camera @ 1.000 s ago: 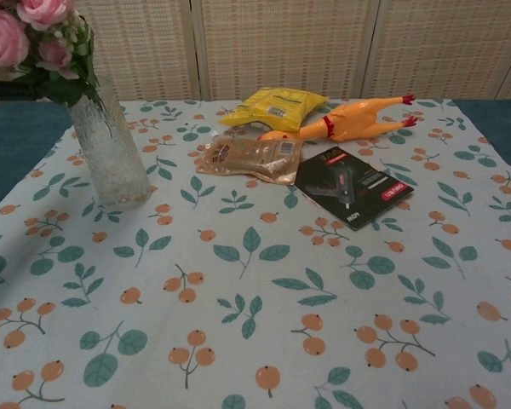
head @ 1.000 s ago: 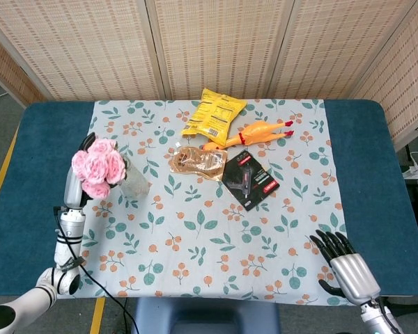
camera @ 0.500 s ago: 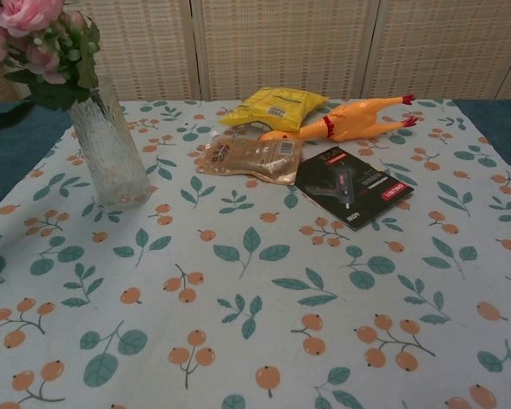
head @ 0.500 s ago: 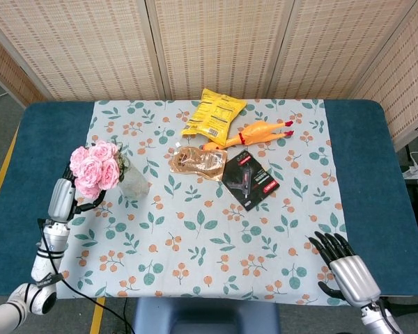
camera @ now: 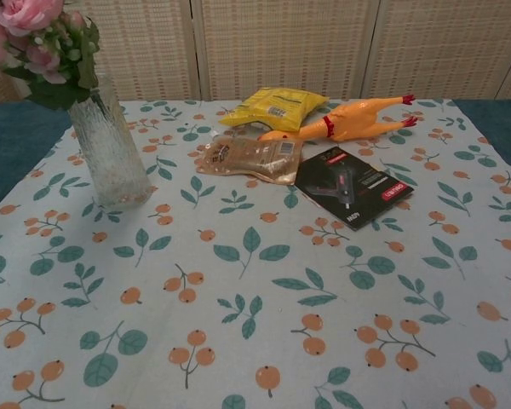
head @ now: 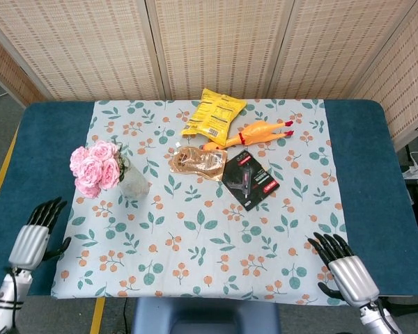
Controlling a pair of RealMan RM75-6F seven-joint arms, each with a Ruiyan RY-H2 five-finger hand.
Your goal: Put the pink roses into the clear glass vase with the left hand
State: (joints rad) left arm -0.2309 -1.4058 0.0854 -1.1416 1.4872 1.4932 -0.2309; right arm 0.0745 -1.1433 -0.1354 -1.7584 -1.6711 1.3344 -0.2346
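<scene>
The pink roses (head: 94,167) stand in the clear glass vase (head: 134,184) on the left of the floral cloth, blooms leaning left. In the chest view the roses (camera: 30,25) top the ribbed vase (camera: 109,153) at the upper left. My left hand (head: 32,239) lies open over the blue table edge at the lower left, well apart from the vase and holding nothing. At the lower right my right hand (head: 345,271) is open too, fingers spread. Neither hand shows in the chest view.
A yellow snack bag (head: 214,116), a rubber chicken (head: 254,132), a brown pouch (head: 198,161) and a black packaged tool (head: 249,179) lie at the cloth's middle and back. Wicker screens (head: 216,45) close off the far side.
My left hand has drawn back down-left to the table's near edge. The roses stay in the vase. The right hand is almost unmoved.
</scene>
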